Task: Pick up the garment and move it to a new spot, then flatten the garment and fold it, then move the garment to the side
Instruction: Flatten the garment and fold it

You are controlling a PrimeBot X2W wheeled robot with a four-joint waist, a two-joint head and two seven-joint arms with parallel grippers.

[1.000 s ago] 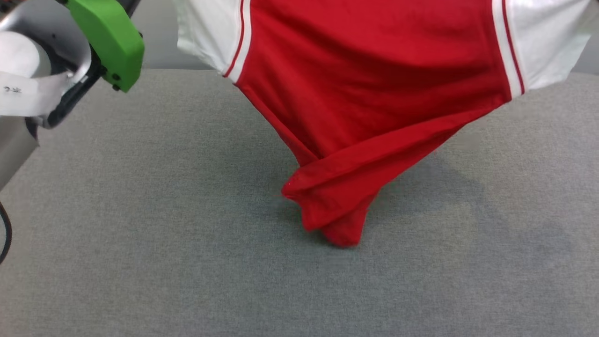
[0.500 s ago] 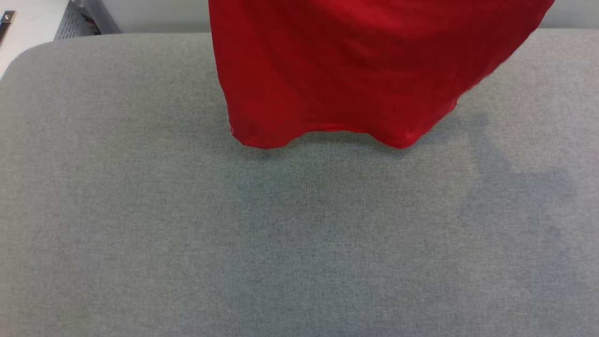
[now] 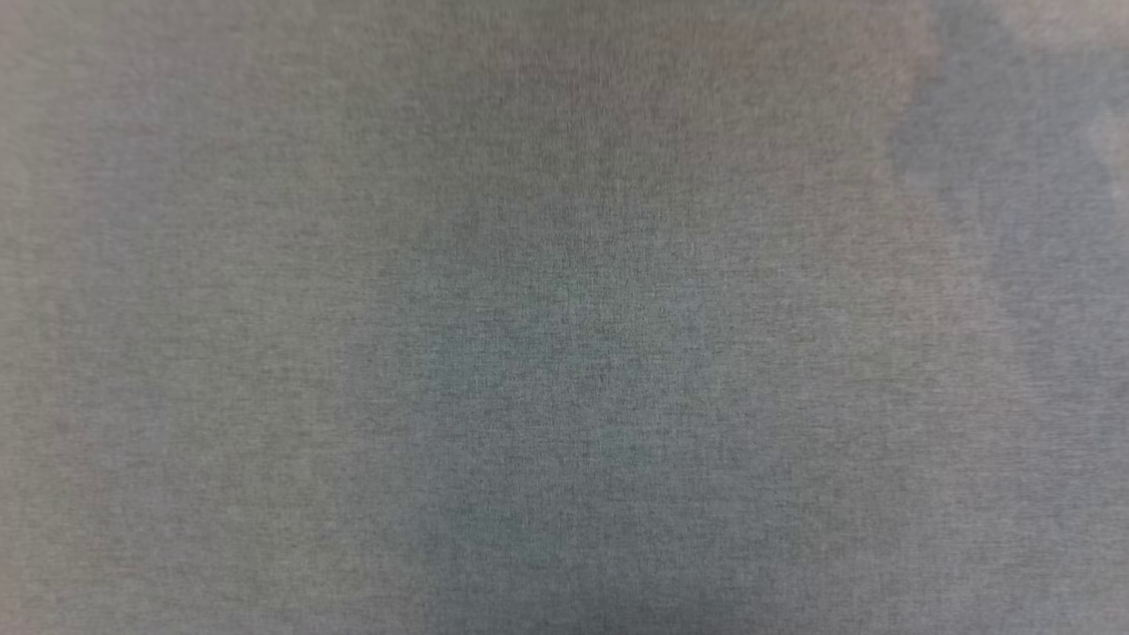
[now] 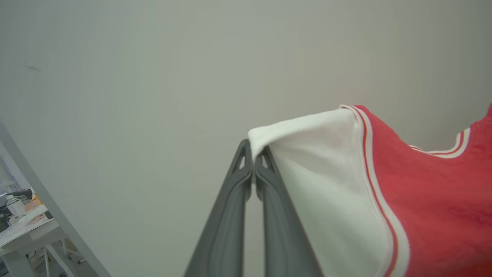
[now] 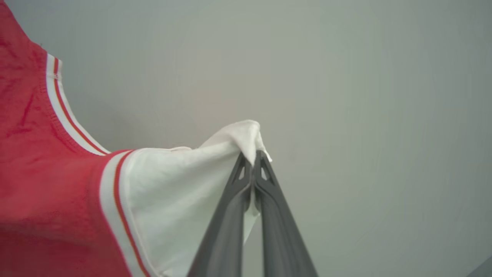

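The garment [image 4: 423, 200] spans between left fingers [image 4: 236, 184] and right fingers [image 5: 236, 192] (a sleeve each).

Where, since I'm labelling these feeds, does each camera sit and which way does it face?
Head view: on the head, facing down at a grey fabric surface.
Left wrist view: on the left wrist, facing along the left hand, shut on a white sleeve of the garment, toward a pale wall.
Right wrist view: on the right wrist, facing along the right hand, shut on the other sleeve, toward the pale wall.
Shared: both wrist views show the garment's red body and striped trim.
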